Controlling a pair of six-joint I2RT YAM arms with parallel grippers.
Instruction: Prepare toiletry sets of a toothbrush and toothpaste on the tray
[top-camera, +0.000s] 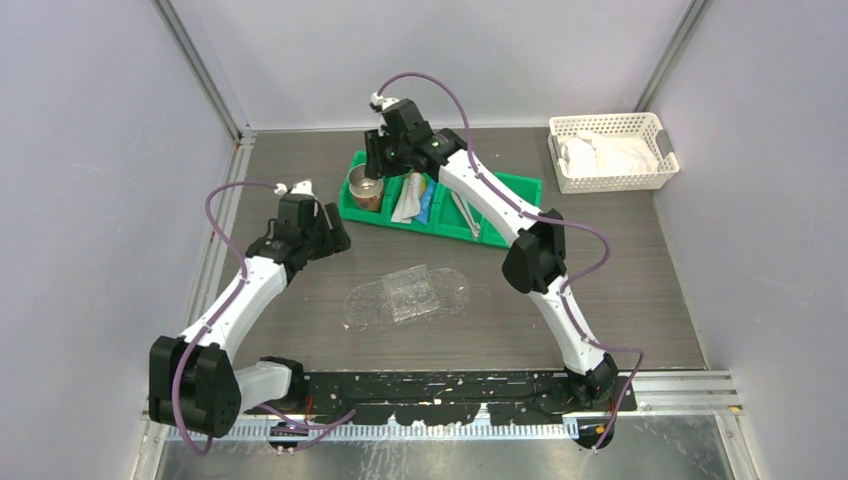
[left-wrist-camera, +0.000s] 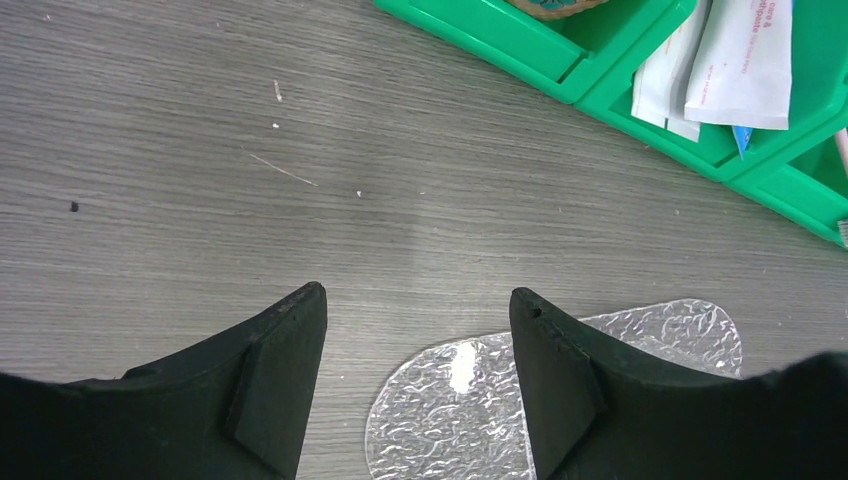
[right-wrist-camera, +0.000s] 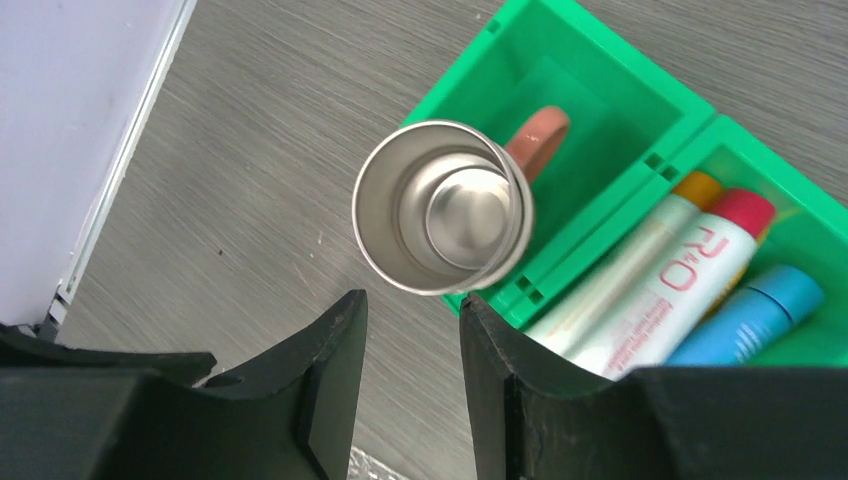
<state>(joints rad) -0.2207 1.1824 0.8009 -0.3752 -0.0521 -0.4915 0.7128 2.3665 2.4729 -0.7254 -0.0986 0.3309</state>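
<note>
"Picking the toothpaste (right-wrist-camera: 680, 280) first, how do you reckon it will handle?"

"Light and soft, I'd say. The tubes will dent under a hard pinch and the glossy skin may slip, so take one across the firmer part near the cap. There are three lying side by side in one compartment of the green bin (right-wrist-camera: 600, 60): a white one with a red cap, one with a yellow-orange cap, and a blue one."

"And the toothbrush (top-camera: 464, 215)?"

"Thin, stiff and nearly weightless, so it's likely to roll or twist. Grip it mid-handle. From above I only make out slim pale sticks in the next compartment along; their colour I can't tell."

"Where do they go?"

"On the tray (left-wrist-camera: 690, 330), a clear, crinkly oval sheet flat on the table (left-wrist-camera: 200, 150), near the bin. It looks flimsy and could slide if nudged. No brush or tube lies on it."

"The arms?"

"The left end effector (left-wrist-camera: 418, 340) hangs over bare table beside the tray, its jaws spread wide and empty. The right end effector (right-wrist-camera: 412, 340) hovers by the metal cup (right-wrist-camera: 443, 207) at the bin's end, its jaws apart with nothing between them."
</note>
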